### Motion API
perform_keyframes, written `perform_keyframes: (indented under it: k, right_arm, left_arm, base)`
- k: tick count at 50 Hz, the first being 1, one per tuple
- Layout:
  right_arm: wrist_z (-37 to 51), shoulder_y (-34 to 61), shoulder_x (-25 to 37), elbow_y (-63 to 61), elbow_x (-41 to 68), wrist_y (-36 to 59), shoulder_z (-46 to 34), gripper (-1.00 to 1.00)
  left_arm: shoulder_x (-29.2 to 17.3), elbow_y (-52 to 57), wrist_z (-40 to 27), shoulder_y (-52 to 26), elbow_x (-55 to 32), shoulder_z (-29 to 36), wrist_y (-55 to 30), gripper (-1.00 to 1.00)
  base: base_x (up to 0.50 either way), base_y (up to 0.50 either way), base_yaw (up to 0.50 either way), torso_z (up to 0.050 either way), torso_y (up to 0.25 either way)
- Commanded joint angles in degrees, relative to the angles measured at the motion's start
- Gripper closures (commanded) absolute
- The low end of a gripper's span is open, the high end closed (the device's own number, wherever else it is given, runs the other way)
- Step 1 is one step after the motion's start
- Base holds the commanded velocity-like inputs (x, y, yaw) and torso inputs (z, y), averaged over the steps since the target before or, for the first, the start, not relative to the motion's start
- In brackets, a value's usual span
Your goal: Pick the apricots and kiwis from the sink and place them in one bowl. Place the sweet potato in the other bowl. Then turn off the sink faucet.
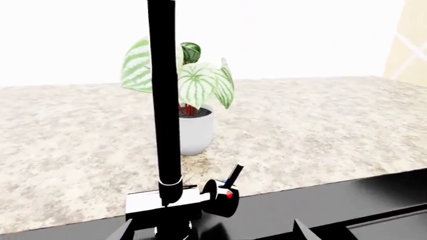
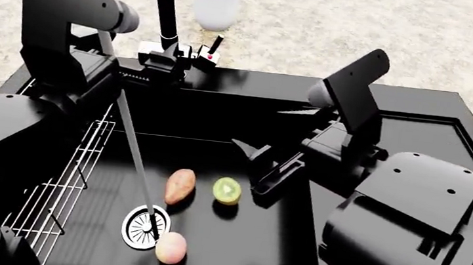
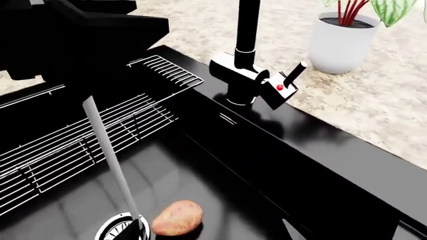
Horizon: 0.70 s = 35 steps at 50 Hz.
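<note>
Starting over at 9 o'clock in the head view, the steel wire rack [image 2: 64, 180] is sitting along the left side of the sink [image 2: 311, 97], and the left arm is reaching over it toward the back rim. The left hand [image 2: 165, 72] is hovering right by the base of the sink faucet [image 2: 163, 6], up around 11 o'clock. Honestly I can't tell if its fingers are apart or together; only two dark tips are poking into the left wrist view.

Water is running: a thin stream [image 2: 126, 134] is slanting down into the round drain [image 2: 145, 226]. The faucet lever [image 1: 231, 176] with its little red mark is sticking out to the side of the base. Behind it, on the speckled countertop [image 2: 362, 27], a striped-leaf plant is standing in a white pot [image 2: 215, 5].

Down in the basin, one apricot [image 2: 171, 247] is lying at about 6 o'clock, touching the drain's edge. The sweet potato [image 2: 180, 186] is lying just above the drain, and a kiwi [image 2: 227, 189] is sitting right beside it, cut face up.

Moving right, the right hand [image 2: 257, 171] is hanging over the basin just beside the kiwi, fingers spread wide, holding nothing.
</note>
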Motion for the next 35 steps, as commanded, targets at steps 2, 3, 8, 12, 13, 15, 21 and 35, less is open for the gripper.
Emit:
perform_keyframes:
  k: [2,3,8,12,13,15,21,35]
  right_arm:
    - [-0.91,-5.16,0.00,1.23,0.34,0.00,-0.63,-1.00]
    - [-0.91,-5.69,0.00,1.25,0.21,0.00,-0.97,-1.00]
    - [-0.91,-7.25,0.00,1.00,0.19,0.00,-2.95,-1.00]
    - [-0.91,-6.83,0.00,1.66,0.66,0.00,-4.39,-1.00]
    - [-0.91,-6.88,0.00,1.86,0.75,0.00,-4.69,-1.00]
    - [-0.90,-1.92,0.00,7.93,3.04,0.00,-4.08,-1.00]
    - [36.46,6.47,0.27,28.36,44.91,-9.73,-2.04,-1.00]
    - [41.47,7.06,1.37,37.77,51.18,-12.70,-3.07,-1.00]
  left_arm:
    - [-0.45,-0.56,-0.28,0.41,-0.11,0.15,0.89,-1.00]
    - [-0.45,-0.57,-0.32,0.37,-0.17,0.12,0.86,-1.00]
    - [-0.55,-0.59,-0.44,0.25,-0.52,-0.17,0.77,-1.00]
    - [-0.80,-1.20,-0.34,0.30,-0.40,-0.07,1.37,-1.00]
    - [-0.83,-1.31,-0.35,0.27,-0.39,-0.02,1.48,-1.00]
    - [-0.86,-1.53,-0.36,0.28,-0.38,0.04,1.66,-1.00]
    - [-0.95,-1.67,-0.66,0.30,-0.35,0.34,1.93,-1.00]
    - [-1.18,-2.36,-1.11,0.30,-0.23,1.24,2.75,-1.00]
  base:
    - [0.00,0.00,0.00,0.000,0.000]
    - [0.00,0.00,0.00,0.000,0.000]
    - [0.00,0.00,0.00,-0.003,0.000]
    - [0.00,0.00,0.00,-0.011,-0.004]
    - [0.00,0.00,0.00,-0.011,-0.011]
    - [0.00,0.00,0.00,-0.011,-0.006]
    - [0.00,0.00,0.00,-0.002,0.000]
    - [0.00,0.00,0.00,0.000,0.000]
